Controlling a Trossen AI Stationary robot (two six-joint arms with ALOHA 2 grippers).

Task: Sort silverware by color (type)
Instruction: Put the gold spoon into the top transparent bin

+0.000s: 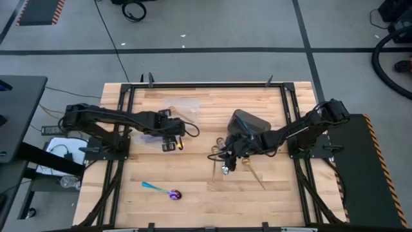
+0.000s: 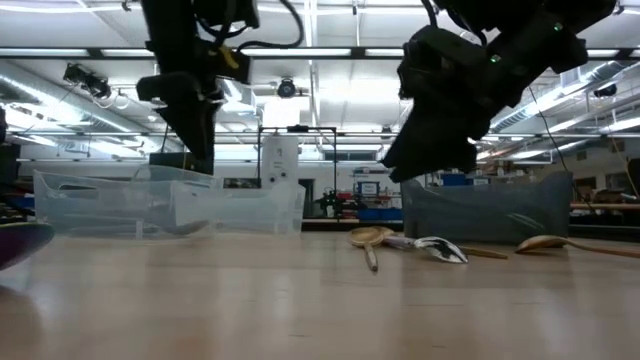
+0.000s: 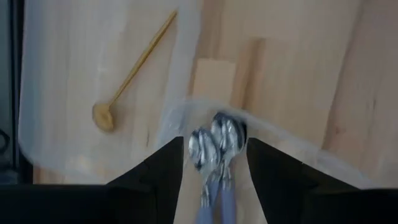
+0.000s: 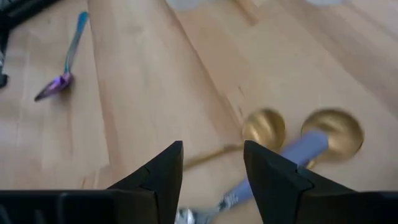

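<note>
Nearest you in the low view, a dark purple spoon bowl (image 2: 18, 243) pokes in at the left edge, lying on the wooden surface (image 2: 320, 300). From above you see it whole: an iridescent spoon (image 1: 162, 189) with a teal handle, alone toward the front of the surface, well apart from both arms.

Your left gripper (image 1: 171, 138) hangs over the clear plastic containers (image 2: 170, 205) at the back left. Its fingers (image 3: 155, 177) stand about half open and grip nothing. Between them, in the left wrist view, you look down on two blue-purple spoons (image 3: 216, 146) lying side by side inside a container. One gold spoon (image 3: 127, 78) lies in the neighbouring container.

Your right gripper (image 1: 230, 162) hovers above the cluster of spoons near the middle of the surface, just in front of the dark grey bin (image 1: 248, 122). Its fingers (image 4: 161, 171) are also about half open and empty. Below them you see two gold spoon bowls (image 4: 301, 130) close together, with a pale blue handle (image 4: 298, 149) lying across them; its shiny end sits right by the fingertips. You cannot tell whether they touch it.

In the low view the cluster shows as a gold spoon (image 2: 368, 240), a shiny silver bowl (image 2: 440, 248) and another gold spoon (image 2: 560, 243) off to the right.
</note>
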